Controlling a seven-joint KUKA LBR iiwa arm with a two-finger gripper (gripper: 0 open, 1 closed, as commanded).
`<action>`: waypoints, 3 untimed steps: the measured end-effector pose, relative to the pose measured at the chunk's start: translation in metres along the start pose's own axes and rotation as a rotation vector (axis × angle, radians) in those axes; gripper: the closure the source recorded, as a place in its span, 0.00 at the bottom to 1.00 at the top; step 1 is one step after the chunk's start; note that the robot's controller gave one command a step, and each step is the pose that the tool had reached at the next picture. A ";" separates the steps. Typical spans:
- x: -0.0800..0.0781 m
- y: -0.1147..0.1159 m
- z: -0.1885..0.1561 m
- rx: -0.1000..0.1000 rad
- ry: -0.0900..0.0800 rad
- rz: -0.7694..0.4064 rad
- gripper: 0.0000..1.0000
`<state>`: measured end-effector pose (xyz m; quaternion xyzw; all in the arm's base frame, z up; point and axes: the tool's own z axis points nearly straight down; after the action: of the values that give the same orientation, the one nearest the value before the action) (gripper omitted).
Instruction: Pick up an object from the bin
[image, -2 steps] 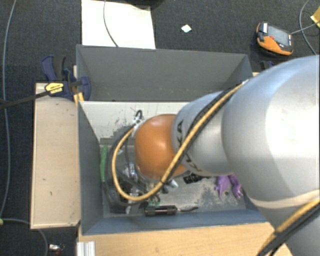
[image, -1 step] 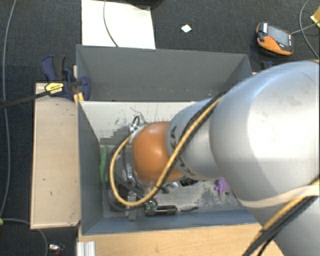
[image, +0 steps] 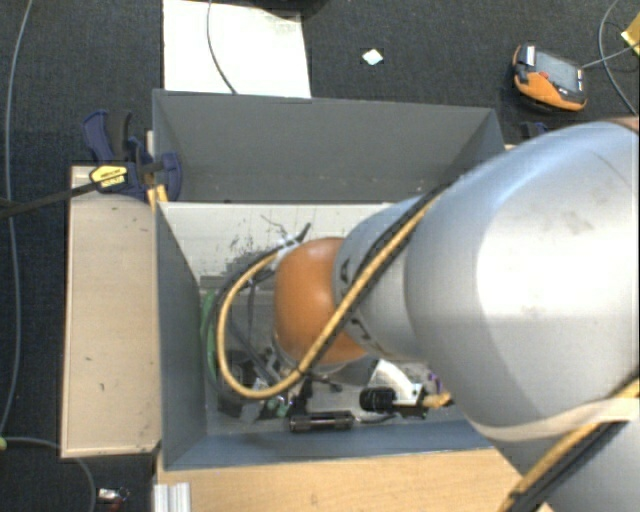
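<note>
Black and short, a cylindrical piece (image: 376, 400) lies on the bin floor just beside the end effector (image: 290, 388), on the side the arm comes from. A white flat piece (image: 398, 380) lies against it. A dark flat bar (image: 320, 422) rests just past the end effector, toward the near wall of the grey metal bin (image: 300, 140). These are the candidates nearest to hand, and I cannot tell which one is meant.

The arm is sunk deep into the bin, probably at grasping height, so its orange dome-shaped wrist cover (image: 305, 300) hangs directly over the working end. For that reason I cannot tell whether the end effector is released or clenched. A yellow braided cable (image: 224, 330) loops out on the far side, slack enough to allow wrist travel. A green strip (image: 210, 325) lies beyond it.
</note>
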<state>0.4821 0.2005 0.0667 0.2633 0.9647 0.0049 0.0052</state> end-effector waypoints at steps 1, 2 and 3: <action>0.014 0.039 -0.004 -0.010 -0.012 -0.334 0.00; -0.001 0.005 -0.003 -0.003 -0.005 0.016 1.00; -0.001 0.005 -0.003 -0.003 -0.005 0.016 1.00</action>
<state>0.4854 0.2045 0.0696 0.2711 0.9625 0.0057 0.0081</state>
